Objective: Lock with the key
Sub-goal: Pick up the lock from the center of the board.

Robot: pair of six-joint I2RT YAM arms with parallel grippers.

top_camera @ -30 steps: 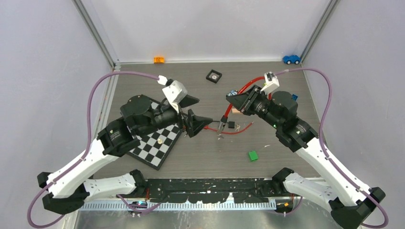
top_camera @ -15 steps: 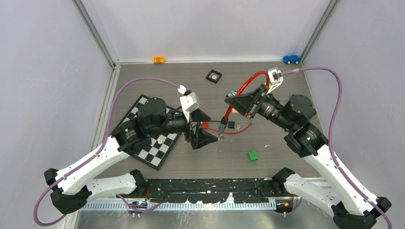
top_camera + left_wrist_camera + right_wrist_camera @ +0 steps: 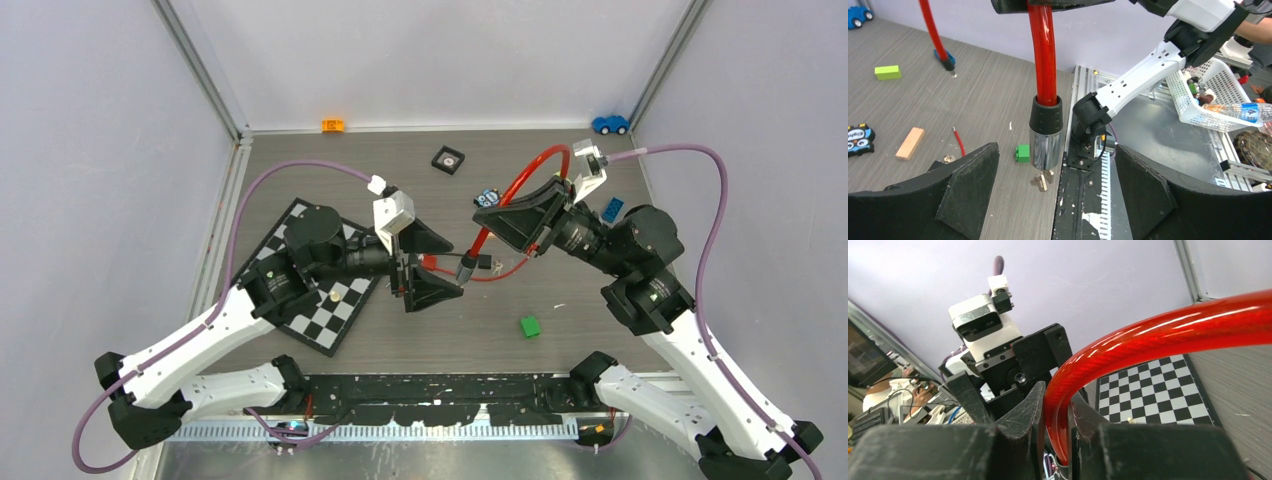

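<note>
A red cable lock [image 3: 520, 180] arches up over the table's middle. My right gripper [image 3: 487, 228] is shut on the cable [image 3: 1148, 335], pinching it between both pads [image 3: 1035, 405]. Below that grip, the lock's black collar and chrome barrel [image 3: 1046, 145] hang upright. A brass key [image 3: 1041, 180] sticks out of the barrel's bottom end. My left gripper [image 3: 1055, 157] is open, one finger [image 3: 968, 185] on each side of the barrel and key, touching neither. The cable's other end [image 3: 945, 57] hangs free behind.
A chessboard [image 3: 320, 290] lies under my left arm. A green block [image 3: 530, 326] sits near the front edge, a wooden block [image 3: 910, 143] and a sticker [image 3: 487, 197] mid-table. A black square piece [image 3: 449, 159], orange block [image 3: 333, 125] and blue car [image 3: 610, 124] are at the back.
My left arm has swung right, bringing its open fingers round the hanging barrel. My right arm has lifted the cable higher and drawn back to the right.
</note>
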